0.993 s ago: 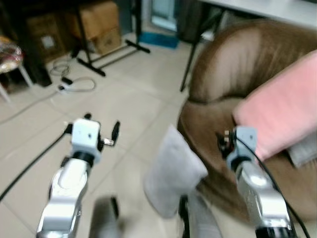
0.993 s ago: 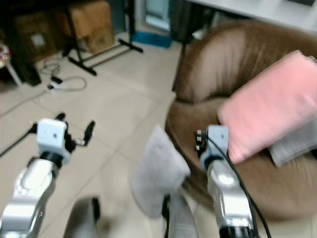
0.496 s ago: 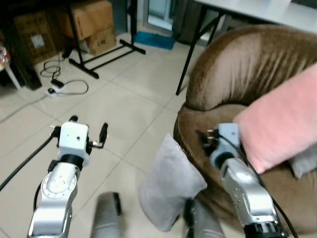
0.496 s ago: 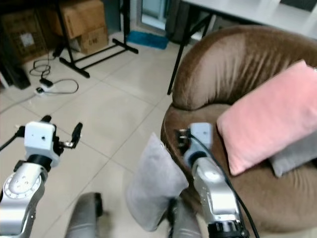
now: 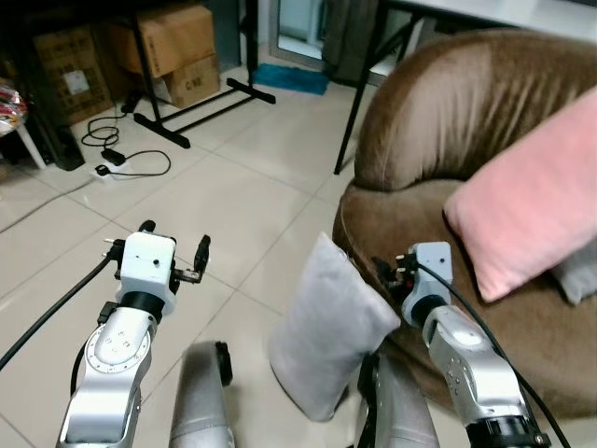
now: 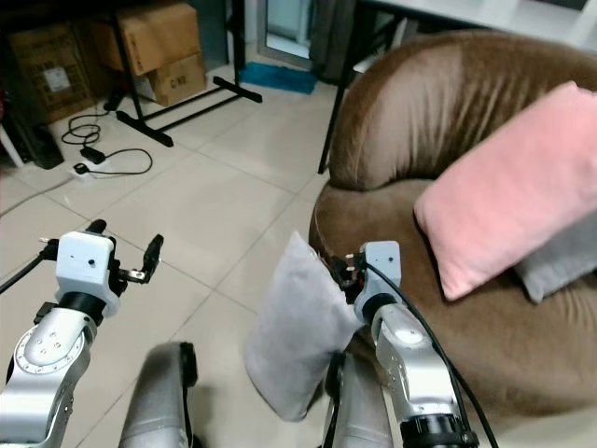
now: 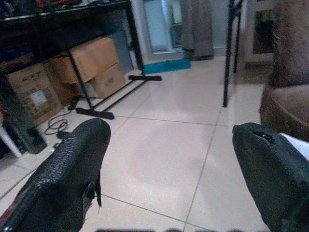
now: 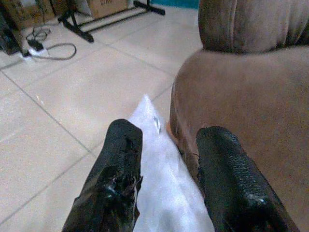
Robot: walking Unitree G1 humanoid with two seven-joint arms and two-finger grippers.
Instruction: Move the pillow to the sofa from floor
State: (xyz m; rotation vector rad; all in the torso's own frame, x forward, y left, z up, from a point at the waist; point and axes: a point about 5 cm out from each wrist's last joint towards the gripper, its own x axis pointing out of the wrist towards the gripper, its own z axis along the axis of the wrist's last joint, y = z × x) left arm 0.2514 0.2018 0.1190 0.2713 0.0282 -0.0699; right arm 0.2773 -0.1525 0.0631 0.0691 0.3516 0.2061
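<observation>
Soft grey fabric pillow stands on edge on glossy beige floor tiles, leaning against brown velvety round sofa; its lower corner is hidden behind robot's legs. Right gripper is near pillow's right edge, jaws parted, not clenched. Left gripper spread wide, empty.

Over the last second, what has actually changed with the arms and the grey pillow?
The right gripper has come down from in front of the sofa seat to near the grey pillow's right edge, fingers open, nothing gripped. The pillow still stands on the floor against the brown sofa; the left gripper stays open and raised.
</observation>
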